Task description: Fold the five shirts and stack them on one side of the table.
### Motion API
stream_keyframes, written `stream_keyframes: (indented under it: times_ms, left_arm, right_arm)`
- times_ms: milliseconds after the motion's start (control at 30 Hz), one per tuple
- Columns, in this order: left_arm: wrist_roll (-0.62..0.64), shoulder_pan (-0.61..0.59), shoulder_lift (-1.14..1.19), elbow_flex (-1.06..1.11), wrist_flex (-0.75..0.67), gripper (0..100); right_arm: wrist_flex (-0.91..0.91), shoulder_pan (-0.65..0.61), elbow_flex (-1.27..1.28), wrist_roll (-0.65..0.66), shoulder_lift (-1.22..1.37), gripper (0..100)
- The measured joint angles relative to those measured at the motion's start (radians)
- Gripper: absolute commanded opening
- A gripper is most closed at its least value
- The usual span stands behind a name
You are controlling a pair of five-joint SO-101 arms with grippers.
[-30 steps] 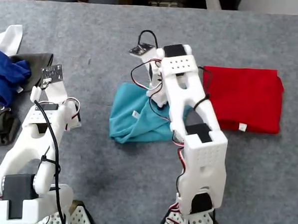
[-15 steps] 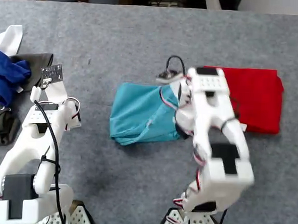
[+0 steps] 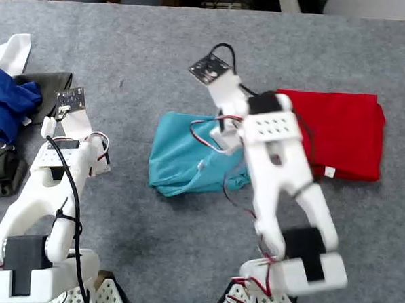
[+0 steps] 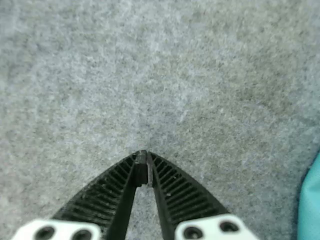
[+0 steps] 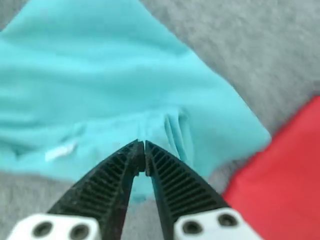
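High view: I see the folded teal cloth shirt (image 3: 175, 157) lying long side to side, right under my right claw (image 5: 144, 146), pinched closed on nothing.

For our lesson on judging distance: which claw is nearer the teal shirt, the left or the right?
Right. The right claw is above the teal shirt; the left claw is over bare grey table, well apart from the shirt.
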Motion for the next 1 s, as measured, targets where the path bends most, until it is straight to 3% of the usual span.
stream_keyframes:
  times_ms: [233,633,867,1000]
  left_arm:
    - [0.000,0.000,0.000,0.000,0.000,3]
    - [0.000,0.000,0.000,0.000,0.000,3]
    - [0.000,0.000,0.000,0.000,0.000,3]
    - [0.000,0.000,0.000,0.000,0.000,3]
  right_arm:
    - [0.011,-0.034,-0.172,-0.034,0.242,1.4]
    - [0.149,-0.034,-0.077,-0.035,0.295,1.3]
    - [0.189,-0.021,0.190,0.037,0.043,1.4]
    - [0.173,0.087,0.270,0.072,-0.170,1.4]
